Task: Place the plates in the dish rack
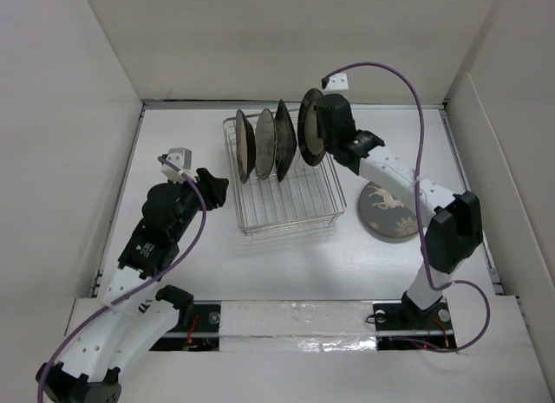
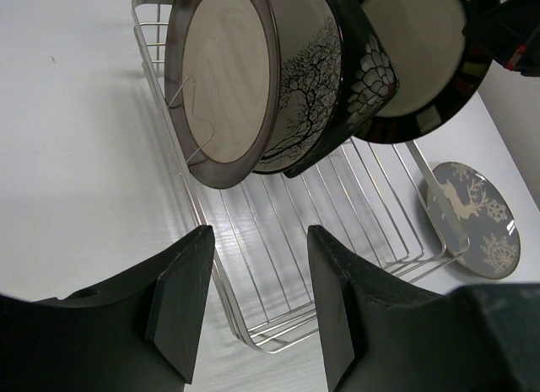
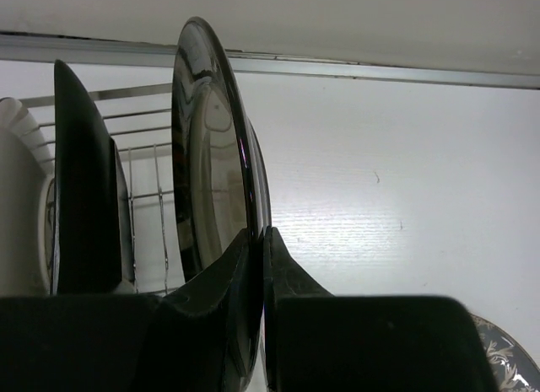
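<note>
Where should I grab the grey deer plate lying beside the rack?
Probably the near rim of the grey deer plate, coming in low from that side: it lies flat on the table, so only its thin edge offers the jaws a pinch, and that side clears the dish rack.

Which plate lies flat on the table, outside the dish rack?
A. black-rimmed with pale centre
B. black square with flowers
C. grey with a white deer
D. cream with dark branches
C: the grey deer plate lies flat on the table right of the dish rack; the others stand on edge, the black-rimmed plate pinched by the right gripper.
</note>
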Tool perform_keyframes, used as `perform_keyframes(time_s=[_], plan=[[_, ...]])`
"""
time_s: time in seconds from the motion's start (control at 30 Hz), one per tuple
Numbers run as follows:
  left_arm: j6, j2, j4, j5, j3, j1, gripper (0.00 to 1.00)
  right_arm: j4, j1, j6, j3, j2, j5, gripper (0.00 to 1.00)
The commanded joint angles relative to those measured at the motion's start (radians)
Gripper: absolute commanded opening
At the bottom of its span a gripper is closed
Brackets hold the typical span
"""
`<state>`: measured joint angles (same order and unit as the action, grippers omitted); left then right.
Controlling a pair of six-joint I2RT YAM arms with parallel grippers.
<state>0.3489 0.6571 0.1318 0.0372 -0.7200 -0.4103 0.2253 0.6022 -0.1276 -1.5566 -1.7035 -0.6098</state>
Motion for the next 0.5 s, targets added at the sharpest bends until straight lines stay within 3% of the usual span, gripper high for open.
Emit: perform_keyframes(time_s=[0.0,0.2,0.47], plan=[[-0.011,-0.022,-0.046,0.003,-0.019,0.004,0.45,-0.13,0.03,0.022,-0.111,-0.028,-0.08,0.0],[-0.01,-0.03,-0.044,0.004,-0.016,0.004,0.45,-0.119,0.041,0.02,-0.169,-0.142,-0.116,0.0],[-0.01,-0.021,-0.044,-0.003,-0.019,0.004,0.45,-0.158,0.05,-0.023,-0.12,-0.15,-0.149,0.0]])
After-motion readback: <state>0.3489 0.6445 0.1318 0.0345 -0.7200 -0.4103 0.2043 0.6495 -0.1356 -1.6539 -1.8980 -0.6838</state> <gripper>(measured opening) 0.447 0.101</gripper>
